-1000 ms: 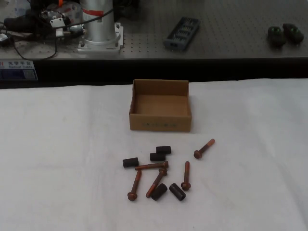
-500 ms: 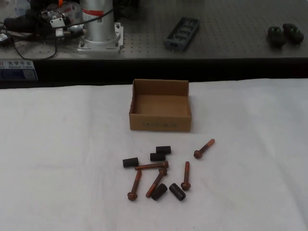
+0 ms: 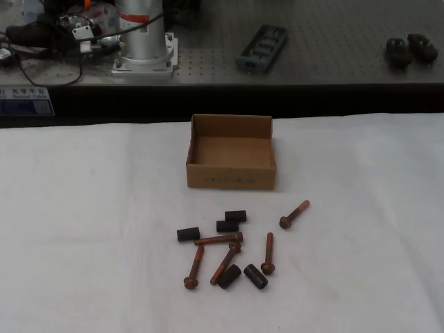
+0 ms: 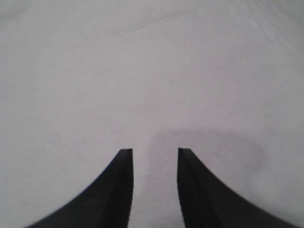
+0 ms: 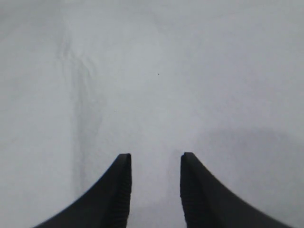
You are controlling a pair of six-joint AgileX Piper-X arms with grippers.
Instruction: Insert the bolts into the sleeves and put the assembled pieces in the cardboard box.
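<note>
Bolts, five in number and copper-coloured, are scattered together with five short black sleeves just below the middle of the high view, on a white cloth. No bolt is seated in a sleeve. One bolt is set apart at the right of the cluster, with its head toward the lower left. A second is laid almost straight up and down just left of it, head lowest. Three more are gathered in the middle: one laid nearly level, one slanted beneath it so that the two heads appear to meet, and one at the left with its head lowest. Two sleeves are placed close together at the top of the cluster, one at its left, and two just beside each other at its lower edge. The cardboard box is set above the cluster at the centre of the frame, open at the top, well apart from the parts. The left gripper is held over the cloth with its dark fingers parted by a moderate gap, bare cloth being seen between them. The right gripper is held likewise, parted and gripping nothing. Along the top of the high view a perforated metal table is seen, with a metal column at the upper left, a black tray at the upper middle and two dark objects at the upper right.
</note>
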